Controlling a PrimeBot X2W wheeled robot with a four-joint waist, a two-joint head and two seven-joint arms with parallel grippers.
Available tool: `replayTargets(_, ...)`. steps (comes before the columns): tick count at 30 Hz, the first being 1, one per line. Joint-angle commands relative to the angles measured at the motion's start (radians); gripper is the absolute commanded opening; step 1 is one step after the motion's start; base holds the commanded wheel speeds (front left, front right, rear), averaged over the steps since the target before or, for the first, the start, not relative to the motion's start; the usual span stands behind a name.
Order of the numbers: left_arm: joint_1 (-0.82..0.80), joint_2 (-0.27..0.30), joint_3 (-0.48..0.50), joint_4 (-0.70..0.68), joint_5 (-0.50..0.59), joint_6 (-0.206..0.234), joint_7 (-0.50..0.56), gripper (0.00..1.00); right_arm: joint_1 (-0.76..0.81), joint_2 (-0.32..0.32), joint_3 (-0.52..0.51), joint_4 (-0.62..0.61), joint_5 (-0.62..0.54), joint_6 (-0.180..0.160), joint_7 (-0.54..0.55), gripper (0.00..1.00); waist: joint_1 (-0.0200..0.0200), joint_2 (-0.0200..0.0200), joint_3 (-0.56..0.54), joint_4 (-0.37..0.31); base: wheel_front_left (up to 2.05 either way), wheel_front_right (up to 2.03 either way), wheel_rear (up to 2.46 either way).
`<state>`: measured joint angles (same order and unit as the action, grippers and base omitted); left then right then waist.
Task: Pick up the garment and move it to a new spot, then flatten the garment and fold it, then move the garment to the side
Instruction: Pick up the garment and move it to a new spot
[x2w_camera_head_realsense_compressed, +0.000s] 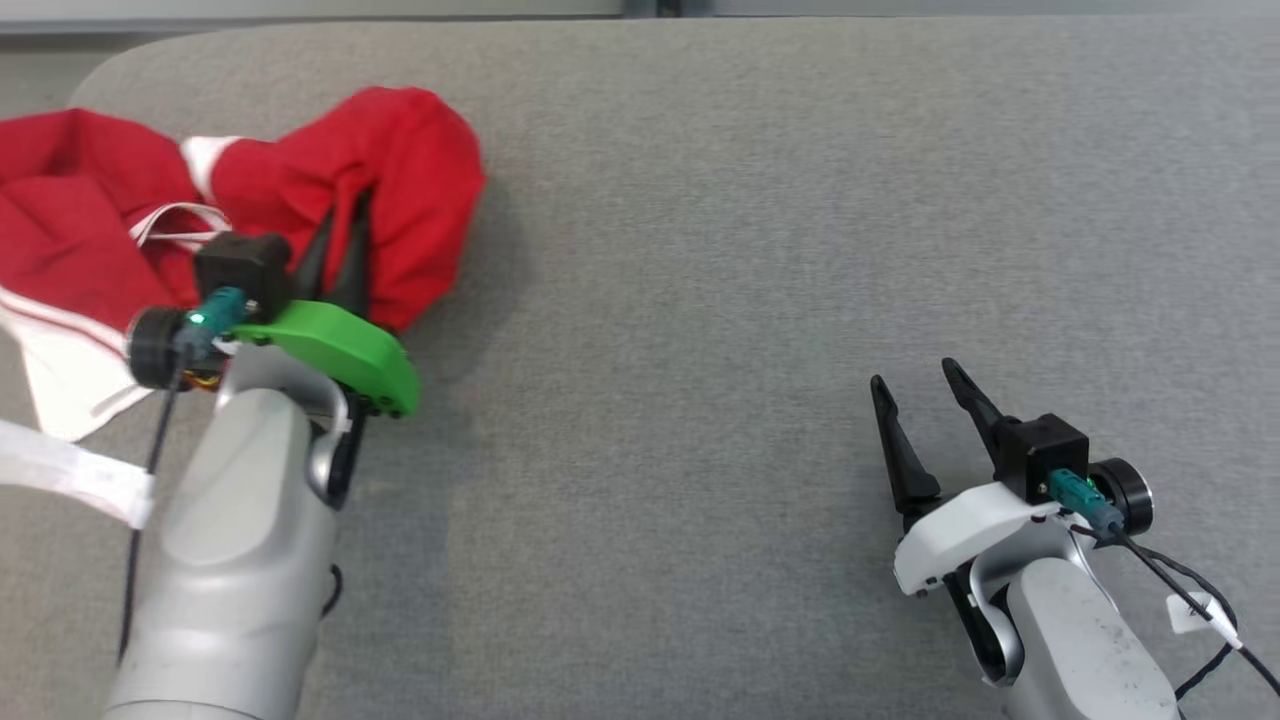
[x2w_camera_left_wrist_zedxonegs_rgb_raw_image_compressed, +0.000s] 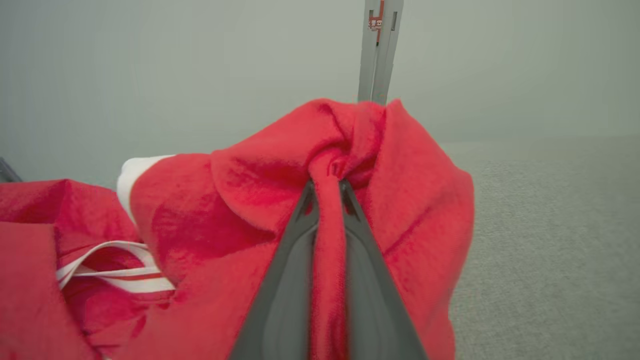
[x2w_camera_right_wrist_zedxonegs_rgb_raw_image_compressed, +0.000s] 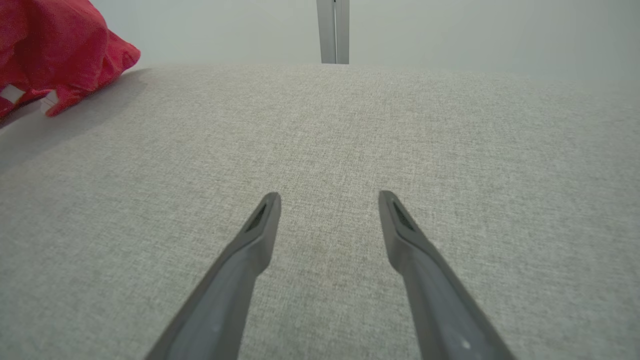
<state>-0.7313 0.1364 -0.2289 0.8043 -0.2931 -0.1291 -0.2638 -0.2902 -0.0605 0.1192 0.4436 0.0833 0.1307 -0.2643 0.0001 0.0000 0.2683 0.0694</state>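
Note:
The garment (x2w_camera_head_realsense_compressed: 400, 170) is red with white trim and lies crumpled at the far left of the grey surface. My left gripper (x2w_camera_head_realsense_compressed: 345, 215) is shut on a fold at its right end. In the left wrist view a ridge of the red garment (x2w_camera_left_wrist_zedxonegs_rgb_raw_image_compressed: 327, 240) is pinched between the two dark fingers, and my left gripper (x2w_camera_left_wrist_zedxonegs_rgb_raw_image_compressed: 328, 185) holds it bunched up at the tips. My right gripper (x2w_camera_head_realsense_compressed: 912, 375) stands open over bare grey fabric at the lower right. In the right wrist view my right gripper (x2w_camera_right_wrist_zedxonegs_rgb_raw_image_compressed: 328, 199) holds nothing, and the garment (x2w_camera_right_wrist_zedxonegs_rgb_raw_image_compressed: 60, 45) sits at the far upper left.
The grey fabric surface (x2w_camera_head_realsense_compressed: 750, 250) spreads wide to the right of the garment. Its rounded far-left corner (x2w_camera_head_realsense_compressed: 110, 70) lies just behind the garment. A white strap (x2w_camera_head_realsense_compressed: 70, 470) crosses the near left edge. A grey upright post (x2w_camera_right_wrist_zedxonegs_rgb_raw_image_compressed: 332, 30) stands beyond the far edge.

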Motion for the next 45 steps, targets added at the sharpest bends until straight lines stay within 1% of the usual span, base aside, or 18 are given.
replayTargets(1,0.015,-0.008,-0.025,-0.017,-0.01,-0.002,-0.001,0.0,0.012,0.002,0.003,0.001,0.005,0.0,0.0,1.0,-0.0001,0.0,-0.035,-0.065,0.0,0.0,0.0)
replayTargets(7,0.039,-0.057,-0.168,-0.074,-0.068,-0.002,-0.001,0.0,0.022,0.008,0.006,-0.002,0.015,0.0,0.0,1.0,-0.0001,0.0,-0.05,-0.169,0.0,0.0,0.0)
replayTargets(12,0.058,-0.081,-0.324,-0.126,-0.107,-0.002,-0.001,0.0,0.032,0.008,-0.011,-0.012,0.031,0.0,0.0,1.0,-0.0001,0.0,-0.059,-0.248,0.0,0.0,0.0)
replayTargets(16,0.083,-0.081,-0.392,-0.154,-0.118,-0.002,-0.001,0.0,0.041,0.009,-0.022,-0.019,0.04,0.0,0.0,1.0,-0.0001,0.0,-0.072,-0.29,0.0,0.0,0.0)
replayTargets(18,0.099,-0.082,-0.398,-0.16,-0.102,-0.002,-0.001,0.0,0.044,0.009,-0.026,-0.023,0.043,0.0,0.0,1.0,-0.0001,0.0,-0.079,-0.302,0.0,0.0,0.0)
replayTargets(19,0.11,-0.082,-0.396,-0.157,-0.09,-0.002,-0.001,0.07,0.047,0.009,-0.028,-0.024,0.045,0.0,0.0,1.0,-0.0001,0.0,-0.082,-0.305,0.0,0.0,0.0)
replayTargets(20,0.132,-0.082,-0.379,-0.155,-0.092,-0.002,-0.001,0.45,0.051,0.009,-0.029,-0.026,0.047,0.0,0.0,1.0,-0.0001,0.0,-0.087,-0.307,0.0,0.0,0.0)
replayTargets(21,0.146,-0.079,-0.365,-0.153,-0.08,-0.001,-0.001,1.0,0.055,0.009,-0.03,-0.028,0.048,0.0,0.0,1.0,-0.0001,0.0,-0.09,-0.308,0.0,0.0,0.0)
replayTargets(25,0.221,-0.057,-0.271,-0.175,-0.036,0.047,-0.001,1.0,0.064,0.009,-0.038,-0.039,0.053,0.0,0.0,1.0,-0.0001,0.0,-0.108,-0.298,0.0,0.0,0.0)
replayTargets(30,0.341,-0.038,-0.128,-0.239,0.006,0.11,-0.001,1.0,0.079,0.009,-0.038,-0.056,0.057,0.0,0.0,1.0,-0.0001,0.0,-0.138,-0.262,0.0,0.0,0.0)
replayTargets(34,0.454,-0.045,-0.012,-0.306,0.031,0.148,-0.001,1.0,0.09,0.009,-0.039,-0.065,0.059,0.0,0.0,1.0,-0.0001,0.0,-0.17,-0.229,0.0,0.0,0.0)
replayTargets(36,0.505,-0.051,0.047,-0.336,0.041,0.158,-0.001,1.0,0.1,0.009,-0.038,-0.066,0.058,0.0,0.0,1.0,-0.0001,0.0,-0.187,-0.215,0.0,0.0,0.0)
replayTargets(40,0.593,-0.068,0.126,-0.376,0.067,0.155,-0.001,1.0,0.118,0.009,-0.035,-0.063,0.057,0.0,0.0,1.0,-0.0001,0.0,-0.215,-0.192,0.0,0.0,0.0)
replayTargets(42,0.629,-0.073,0.158,-0.395,0.079,0.151,-0.001,1.0,0.126,0.009,-0.032,-0.059,0.057,0.0,0.0,1.0,-0.0001,0.0,-0.226,-0.181,0.0,0.0,0.0)
replayTargets(45,0.671,-0.08,0.181,-0.405,0.093,0.137,-0.001,1.0,0.138,0.009,-0.02,-0.055,0.053,0.0,0.0,1.0,-0.0001,0.0,-0.236,-0.165,0.0,0.0,0.0)
